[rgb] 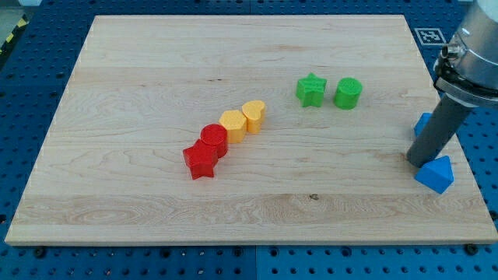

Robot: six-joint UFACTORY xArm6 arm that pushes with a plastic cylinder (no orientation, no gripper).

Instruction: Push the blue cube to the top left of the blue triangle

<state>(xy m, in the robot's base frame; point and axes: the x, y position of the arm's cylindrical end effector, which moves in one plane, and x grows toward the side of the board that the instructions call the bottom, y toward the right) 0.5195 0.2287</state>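
A blue block with a peaked top, which looks like the blue triangle [435,173], lies near the board's right edge at the view's lower right. A second blue block [422,123], mostly hidden behind my rod, lies just above it and seems to be the blue cube. My tip [418,162] rests on the board just left of the triangle and just below the hidden blue block. I cannot tell whether it touches either one.
A green star [310,90] and a green cylinder [348,92] sit right of centre near the top. A diagonal row runs through the middle: yellow heart [254,115], yellow hexagon [233,124], red cylinder [214,138], red star [201,160]. The wooden board [140,62] ends close beside the blue blocks.
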